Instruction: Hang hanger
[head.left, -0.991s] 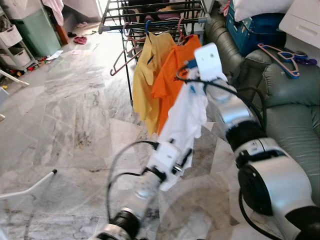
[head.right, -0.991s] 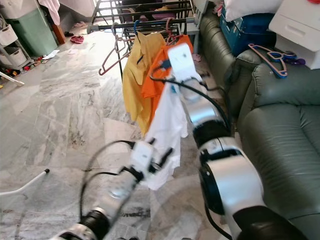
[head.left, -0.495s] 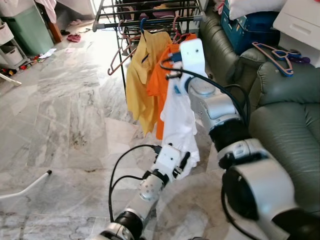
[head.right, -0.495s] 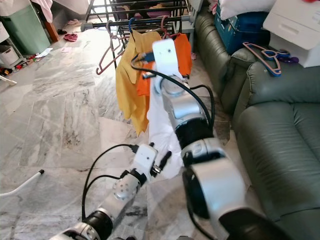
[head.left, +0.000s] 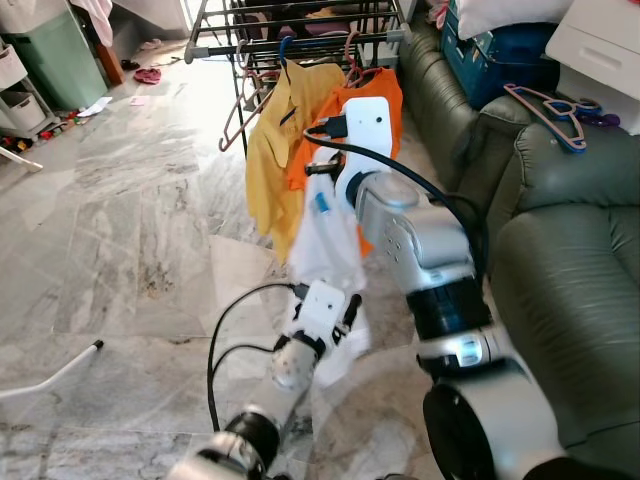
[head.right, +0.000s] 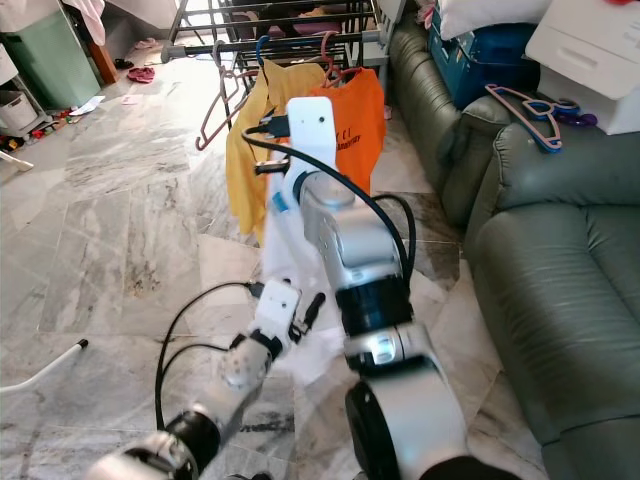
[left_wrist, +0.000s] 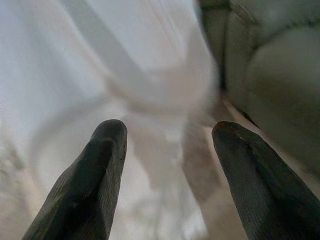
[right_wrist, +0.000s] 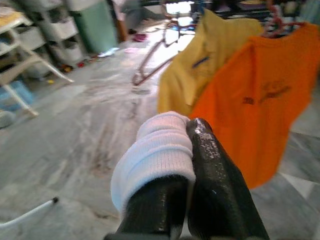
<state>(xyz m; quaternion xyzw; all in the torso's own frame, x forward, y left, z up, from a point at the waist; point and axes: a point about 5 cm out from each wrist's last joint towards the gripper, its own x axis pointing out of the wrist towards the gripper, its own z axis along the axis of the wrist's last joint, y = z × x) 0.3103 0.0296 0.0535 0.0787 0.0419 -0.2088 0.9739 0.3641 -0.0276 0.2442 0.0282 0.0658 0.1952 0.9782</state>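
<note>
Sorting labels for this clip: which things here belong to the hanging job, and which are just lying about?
Job: white garment, pinched in the right gripper; open left gripper by its hem; drying rack.

Lying about: yellow shirt, orange shirt, spare hangers on sofa.

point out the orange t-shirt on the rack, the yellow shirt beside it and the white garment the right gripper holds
orange t-shirt (head.right: 362, 120), right eye view, chest area near the print
yellow shirt (head.left: 272, 160), left eye view, front panel
white garment (right_wrist: 159, 150), right wrist view, bunched fold by the fingers
</note>
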